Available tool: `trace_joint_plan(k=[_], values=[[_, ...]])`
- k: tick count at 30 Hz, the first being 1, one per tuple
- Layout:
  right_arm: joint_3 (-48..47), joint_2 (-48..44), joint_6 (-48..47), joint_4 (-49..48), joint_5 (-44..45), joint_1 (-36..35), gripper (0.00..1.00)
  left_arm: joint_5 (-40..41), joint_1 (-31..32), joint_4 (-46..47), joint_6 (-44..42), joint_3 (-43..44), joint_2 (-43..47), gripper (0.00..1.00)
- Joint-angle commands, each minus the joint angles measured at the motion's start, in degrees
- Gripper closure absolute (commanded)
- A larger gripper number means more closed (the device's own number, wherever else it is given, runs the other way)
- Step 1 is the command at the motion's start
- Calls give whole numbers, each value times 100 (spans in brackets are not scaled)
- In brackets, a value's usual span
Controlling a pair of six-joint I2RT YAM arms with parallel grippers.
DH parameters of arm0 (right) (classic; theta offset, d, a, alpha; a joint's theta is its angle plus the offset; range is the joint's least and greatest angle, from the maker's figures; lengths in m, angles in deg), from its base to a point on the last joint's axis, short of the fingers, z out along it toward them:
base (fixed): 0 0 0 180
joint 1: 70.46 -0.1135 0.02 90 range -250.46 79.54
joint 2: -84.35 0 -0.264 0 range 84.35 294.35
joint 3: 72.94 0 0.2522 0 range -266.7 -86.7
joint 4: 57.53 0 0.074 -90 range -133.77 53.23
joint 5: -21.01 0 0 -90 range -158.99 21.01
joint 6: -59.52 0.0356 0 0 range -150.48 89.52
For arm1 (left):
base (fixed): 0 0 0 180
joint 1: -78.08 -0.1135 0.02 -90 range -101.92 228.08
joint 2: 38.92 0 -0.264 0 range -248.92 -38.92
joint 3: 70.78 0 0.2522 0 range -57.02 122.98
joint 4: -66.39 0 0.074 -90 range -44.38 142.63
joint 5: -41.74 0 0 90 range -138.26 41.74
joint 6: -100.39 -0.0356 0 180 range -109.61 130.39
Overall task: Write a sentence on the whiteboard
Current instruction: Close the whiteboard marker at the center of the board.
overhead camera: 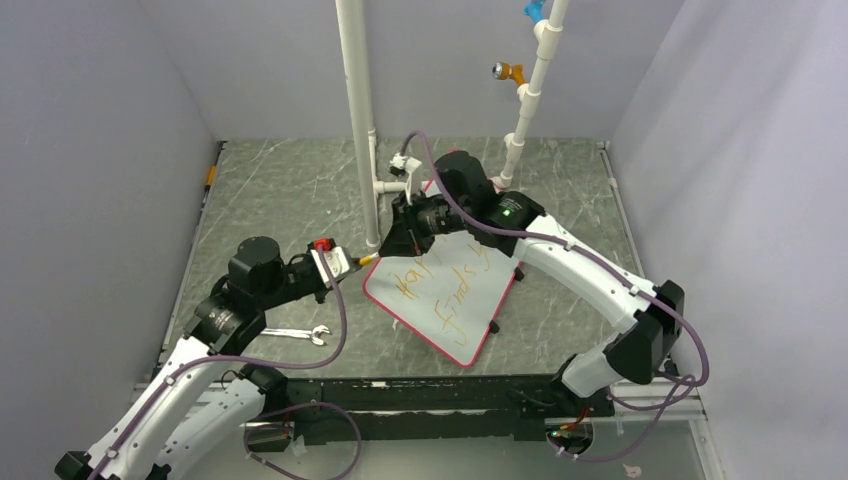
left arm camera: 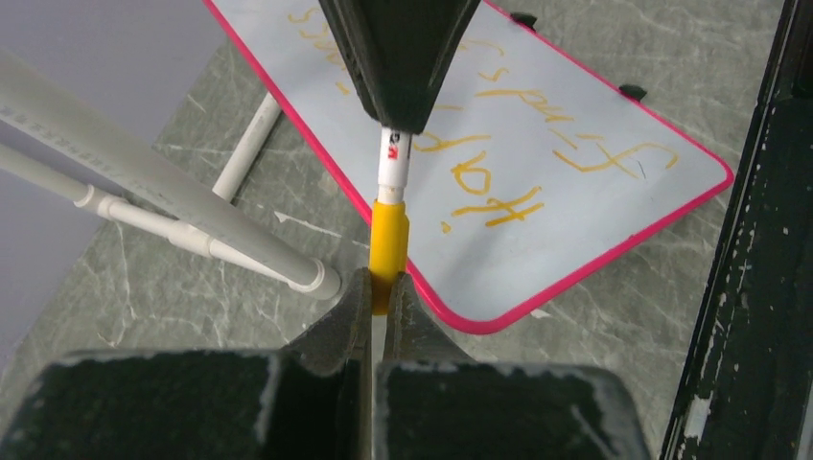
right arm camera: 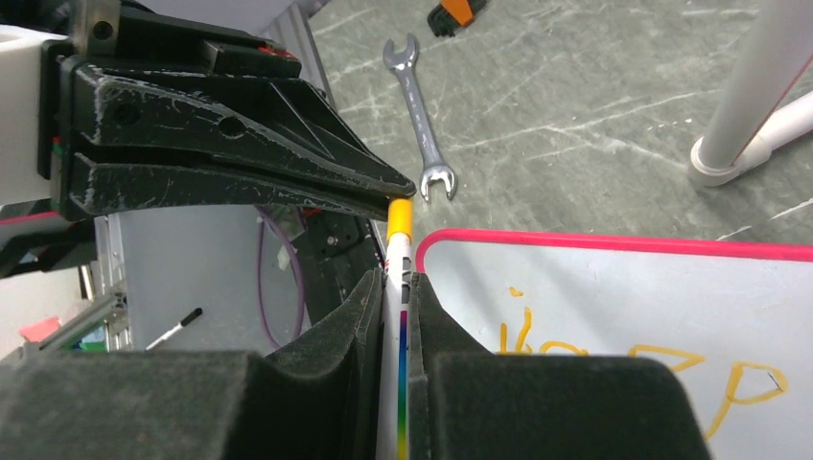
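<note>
1. The whiteboard [overhead camera: 428,318] lies flat on the grey marbled table [overhead camera: 280,200], turned at a slant, near the middle and just right of a stand of white pipes [overhead camera: 358,110]. Its far corner is hidden under the right arm.
2. The sentence [overhead camera: 445,295] is in orange-yellow, in two lines. From above, the first line reads "Hap" before it runs under the right arm, and the second reads about "Finds y". The left wrist view shows the words upside down, partly blocked by the other gripper. The right wrist view catches only a few letters, cut off at the lower edge.
3. The left gripper [left arm camera: 387,287] is pressed together on the yellow cap [left arm camera: 389,235] of a marker [left arm camera: 393,168], just off the board's near-left edge.
4. The right gripper [right arm camera: 403,297] pinches the marker's white barrel, which has a rainbow stripe. The barrel runs out of view between the fingers.
5. The two grippers meet tip to tip with only the cap and a short piece of barrel between them. The marker's tip is hidden in the cap, and I cannot tell how far on the cap sits.
6. A wrench [overhead camera: 295,333] lies on the table beside the left arm, apart from the board.
7. An orange and black thing [right arm camera: 455,11] is cut off at the top of the right wrist view and is too partial to name.
</note>
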Motion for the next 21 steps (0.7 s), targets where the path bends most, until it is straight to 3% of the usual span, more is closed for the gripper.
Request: trace_joint_plan(k=[1, 10, 21], values=[[-514, 372, -397, 225, 137, -390, 100, -444, 64, 511, 52, 239, -39, 100], [-905, 846, -644, 469, 124, -678, 100, -449, 64, 565, 78, 227, -10, 100], [-680, 944, 530, -276, -42, -698, 100, -343, 69, 846, 114, 145, 157, 100]])
